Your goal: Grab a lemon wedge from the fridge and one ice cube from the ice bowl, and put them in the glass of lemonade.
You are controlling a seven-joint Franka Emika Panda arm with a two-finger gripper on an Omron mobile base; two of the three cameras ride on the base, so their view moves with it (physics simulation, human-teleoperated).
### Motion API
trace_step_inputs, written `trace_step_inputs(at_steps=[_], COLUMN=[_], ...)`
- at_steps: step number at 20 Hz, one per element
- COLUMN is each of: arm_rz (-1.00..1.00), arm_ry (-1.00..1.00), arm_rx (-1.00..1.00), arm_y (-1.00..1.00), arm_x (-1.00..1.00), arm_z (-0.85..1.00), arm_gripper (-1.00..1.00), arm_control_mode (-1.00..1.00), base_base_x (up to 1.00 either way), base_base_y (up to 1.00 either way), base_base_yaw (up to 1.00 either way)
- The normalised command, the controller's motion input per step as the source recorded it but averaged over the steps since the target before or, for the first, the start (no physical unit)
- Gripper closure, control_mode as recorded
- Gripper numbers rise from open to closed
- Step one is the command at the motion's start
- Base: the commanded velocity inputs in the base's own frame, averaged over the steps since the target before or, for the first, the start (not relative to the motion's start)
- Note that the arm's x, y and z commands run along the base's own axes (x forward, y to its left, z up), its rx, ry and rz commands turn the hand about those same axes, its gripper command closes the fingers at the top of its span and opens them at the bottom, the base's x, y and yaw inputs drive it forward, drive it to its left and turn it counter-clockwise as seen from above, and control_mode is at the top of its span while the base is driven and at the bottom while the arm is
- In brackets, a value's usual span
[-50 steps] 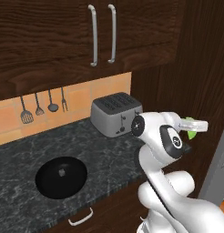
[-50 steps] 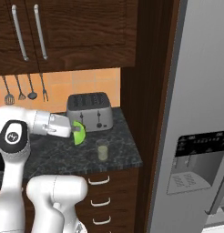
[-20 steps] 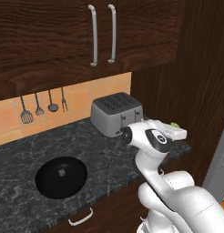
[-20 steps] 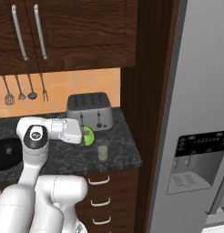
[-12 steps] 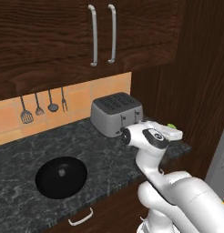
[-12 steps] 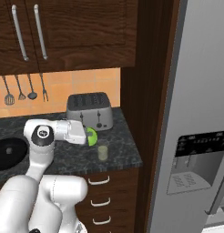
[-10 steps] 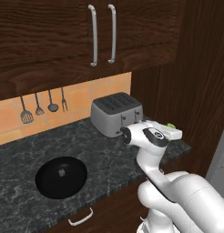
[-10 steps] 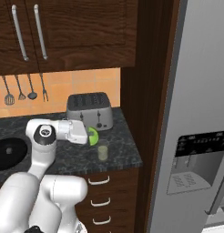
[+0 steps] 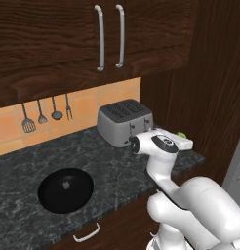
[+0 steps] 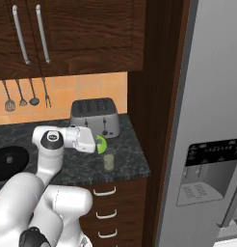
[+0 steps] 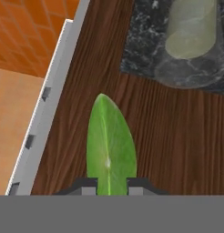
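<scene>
While the fridge (image 10: 207,120) stands tall at the right, we reach over the dark counter (image 10: 130,166) in front of the toaster (image 10: 94,118), with the ice bowl (image 9: 66,189) well off to our left, a small pale ice cube (image 9: 66,184) in its middle. Our fingers (image 11: 89,186) pinch the lemon wedge (image 11: 109,145), held just above and beside the glass of lemonade (image 10: 108,161)

In the right base view, my gripper (image 10: 97,144) holds the lemon wedge (image 10: 100,144) at frame centre-left, just above the glass of lemonade (image 10: 108,161), before the toaster (image 10: 94,117); ice bowl (image 10: 9,163) far left, fridge (image 10: 207,120) right.
</scene>
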Motion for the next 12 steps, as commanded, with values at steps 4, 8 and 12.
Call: trace_step_inputs(at_steps=[4, 8, 12], arm_rz=[0.00, 0.00, 0.00], arm_ry=[-0.10, -0.10, -0.10], arm_rx=[0.00, 0.00, 0.00], arm_y=[0.00, 0.00, 0.00], arm_x=[0.01, 0.05, 0.04], arm_z=[-0.13, -0.17, -0.12], arm_gripper=[1.00, 1.00, 1.00], arm_control_mode=[-1.00, -1.00, -1.00], base_base_x=[0.00, 0.00, 0.00], base_base_y=[0.00, 0.00, 0.00], base_base_yaw=[0.00, 0.00, 0.00])
